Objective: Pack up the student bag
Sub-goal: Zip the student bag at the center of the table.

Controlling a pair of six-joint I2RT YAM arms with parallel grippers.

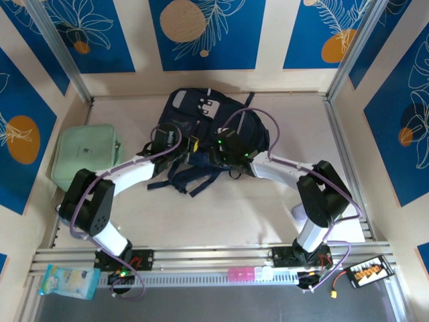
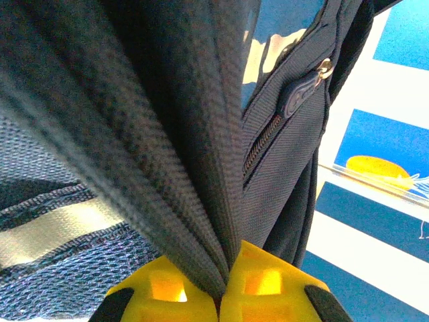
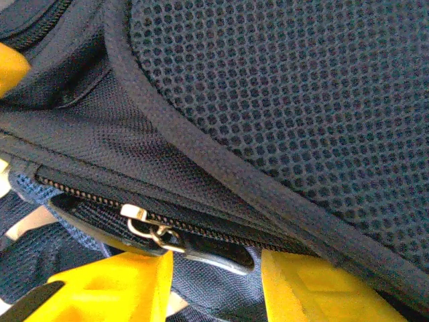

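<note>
The student bag is navy-blue, with a white patch on its front. Close up, its fabric shows a dotted mesh weave and a cream stripe across blue netting. Left of the bag lies a pale mint-green case. The desk under the bag is plain off-white. Behind the bag, the wall panels are blue with white leaves and orange discs. The left gripper and the right gripper are yellow.

The student bag takes up the middle back of the bench, its straps trailing toward the near side. The left arm and right arm slant in to its near edge, and a mint-green case blocks the left. Bare bench lies between the arms at the front and to the right of the bag.
</note>
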